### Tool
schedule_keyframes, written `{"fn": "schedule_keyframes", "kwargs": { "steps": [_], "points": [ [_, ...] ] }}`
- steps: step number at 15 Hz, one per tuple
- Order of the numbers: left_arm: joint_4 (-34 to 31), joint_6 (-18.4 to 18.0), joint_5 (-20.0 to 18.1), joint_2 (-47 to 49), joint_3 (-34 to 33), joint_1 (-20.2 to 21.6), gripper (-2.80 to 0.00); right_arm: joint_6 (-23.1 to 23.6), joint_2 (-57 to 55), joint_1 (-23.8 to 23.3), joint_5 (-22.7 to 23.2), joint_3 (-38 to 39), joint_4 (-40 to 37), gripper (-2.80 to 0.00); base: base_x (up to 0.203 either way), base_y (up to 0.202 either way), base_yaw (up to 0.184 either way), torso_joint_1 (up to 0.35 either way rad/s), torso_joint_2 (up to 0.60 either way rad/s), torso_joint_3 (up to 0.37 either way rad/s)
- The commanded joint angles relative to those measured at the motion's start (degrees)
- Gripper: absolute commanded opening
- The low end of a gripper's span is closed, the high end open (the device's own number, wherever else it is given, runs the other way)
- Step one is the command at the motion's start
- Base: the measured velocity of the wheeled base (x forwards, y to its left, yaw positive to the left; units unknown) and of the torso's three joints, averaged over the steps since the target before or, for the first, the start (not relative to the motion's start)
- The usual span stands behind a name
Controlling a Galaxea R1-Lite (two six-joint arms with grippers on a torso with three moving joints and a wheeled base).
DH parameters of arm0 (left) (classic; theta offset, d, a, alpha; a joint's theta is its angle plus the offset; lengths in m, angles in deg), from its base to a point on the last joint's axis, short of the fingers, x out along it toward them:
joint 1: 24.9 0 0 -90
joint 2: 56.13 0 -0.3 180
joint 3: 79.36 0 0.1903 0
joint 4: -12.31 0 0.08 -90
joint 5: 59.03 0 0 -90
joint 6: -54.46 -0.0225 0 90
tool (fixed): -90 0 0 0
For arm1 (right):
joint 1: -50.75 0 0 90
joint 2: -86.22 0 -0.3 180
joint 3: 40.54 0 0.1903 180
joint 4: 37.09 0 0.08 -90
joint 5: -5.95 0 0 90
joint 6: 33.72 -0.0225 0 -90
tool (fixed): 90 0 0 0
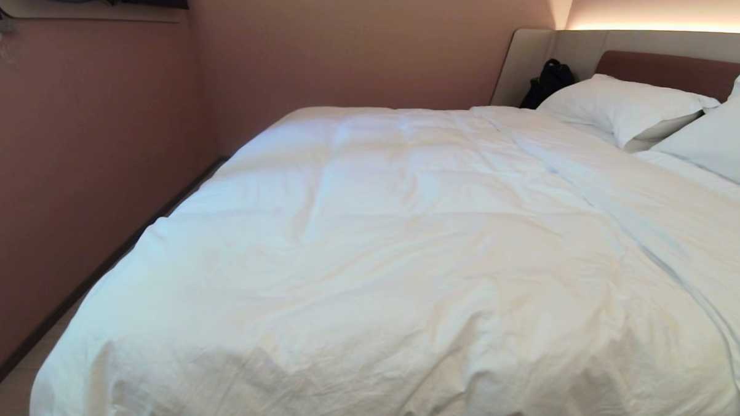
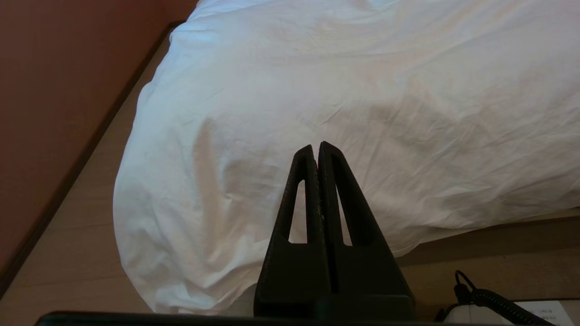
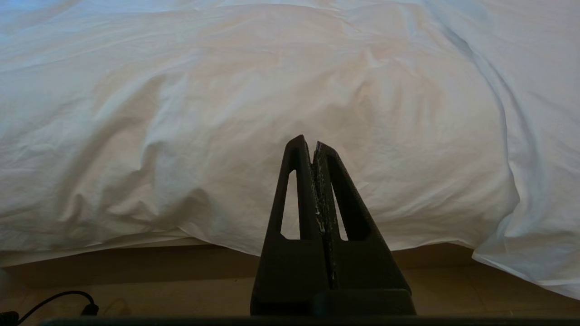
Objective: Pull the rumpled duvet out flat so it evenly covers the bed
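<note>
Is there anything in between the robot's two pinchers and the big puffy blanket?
Nothing visible. The left gripper and right gripper, both shut and empty, point straight at the duvet hanging over the bed's near long side, with only open air between.

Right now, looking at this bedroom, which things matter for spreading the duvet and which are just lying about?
For the job:
duvet
bed
left gripper, shut
right gripper, shut

Just lying about:
pillows
black bag by the headboard
</note>
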Motion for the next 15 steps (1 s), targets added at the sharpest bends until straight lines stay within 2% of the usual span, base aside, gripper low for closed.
{"fn": "schedule_keyframes", "kwargs": {
  "steps": [1,15],
  "points": [
    [0.0,0.1,0.0,0.0,0.0,0.0,-2.8,0.0,0.0,0.0,0.0,0.0,0.0,-2.8,0.0,0.0,0.0,0.0,0.0,0.0],
    [0.0,0.1,-0.1,0.0,0.0,0.0,-2.8,0.0,0.0,0.0,0.0,0.0,0.0,-2.8,0.0,0.0,0.0,0.0,0.0,0.0]
  ]
}}
